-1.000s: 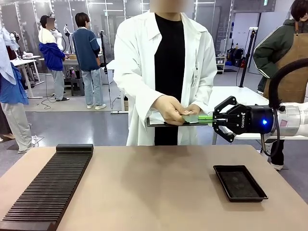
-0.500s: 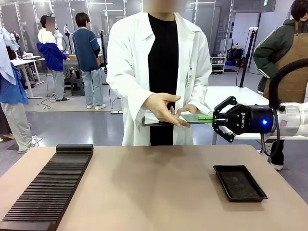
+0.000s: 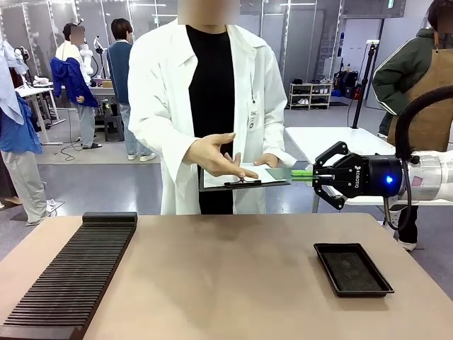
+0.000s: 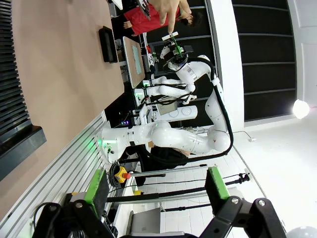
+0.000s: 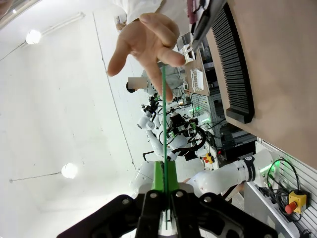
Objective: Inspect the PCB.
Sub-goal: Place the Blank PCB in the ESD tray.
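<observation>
Person has stepped left, hand (image 3: pixel 216 157) lifted off the PCB (image 3: pixel 287 173). Right end effector (image 3: pixel 314 174) clamped on the PCB's edge, holding it level above the table (image 3: pixel 226 276), beside the clipboard (image 3: pixel 241 178). Left end effector (image 4: pixel 156 186) open.

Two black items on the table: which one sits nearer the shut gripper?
The shallow black tray, on the table's right below the right gripper; the ribbed black rack lies far left.

The middle of the surface (image 3: pixel 226 276) is bare and easy to cross. A black ridged rack (image 3: pixel 71 273) blocks the left side. A black tray (image 3: pixel 352 269) sits on the right. Above the far edge, the person's hand (image 3: pixel 212 156), clipboard (image 3: pixel 244 178) and the right hand (image 3: pixel 316 174) crowd the air.
</observation>
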You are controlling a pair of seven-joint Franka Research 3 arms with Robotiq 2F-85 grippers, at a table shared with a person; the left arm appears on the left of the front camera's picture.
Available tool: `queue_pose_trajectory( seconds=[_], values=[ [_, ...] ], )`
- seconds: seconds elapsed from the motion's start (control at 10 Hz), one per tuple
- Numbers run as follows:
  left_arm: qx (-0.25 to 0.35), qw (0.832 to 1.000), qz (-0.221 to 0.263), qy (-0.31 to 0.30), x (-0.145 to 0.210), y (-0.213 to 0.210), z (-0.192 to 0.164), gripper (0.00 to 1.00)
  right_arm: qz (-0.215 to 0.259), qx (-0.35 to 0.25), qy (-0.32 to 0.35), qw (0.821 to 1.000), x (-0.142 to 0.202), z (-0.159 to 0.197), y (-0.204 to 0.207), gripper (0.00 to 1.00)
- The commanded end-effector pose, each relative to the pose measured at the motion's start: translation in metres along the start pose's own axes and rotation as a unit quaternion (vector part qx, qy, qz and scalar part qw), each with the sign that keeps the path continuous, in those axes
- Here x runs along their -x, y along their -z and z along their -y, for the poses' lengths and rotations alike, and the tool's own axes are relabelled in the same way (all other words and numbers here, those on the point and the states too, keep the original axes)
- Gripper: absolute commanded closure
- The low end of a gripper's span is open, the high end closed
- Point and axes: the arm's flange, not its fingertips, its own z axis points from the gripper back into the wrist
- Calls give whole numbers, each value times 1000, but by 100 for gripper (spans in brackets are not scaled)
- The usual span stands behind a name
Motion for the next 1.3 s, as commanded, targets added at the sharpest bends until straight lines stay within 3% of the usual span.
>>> queue_pose_trajectory(
  seconds=[0.0, 0.9, 1.0, 1.2],
  values=[
    [-6, 1000, -1, 3, 1, -1, 3, 0, -1, -3, -1, 1000, 1, -2, 1, 100],
    [-6, 1000, -1, 3, 1, -1, 3, 0, 0, 0, 0, 1000, 0, 0, 0, 97],
    [-6, 1000, -1, 3, 1, -1, 3, 0, 4, -12, -56, 998, 9, -22, -8, 97],
    [-6, 1000, -1, 3, 1, -1, 3, 0, -36, -10, -98, 994, 13, -21, -31, 97]
  ],
)
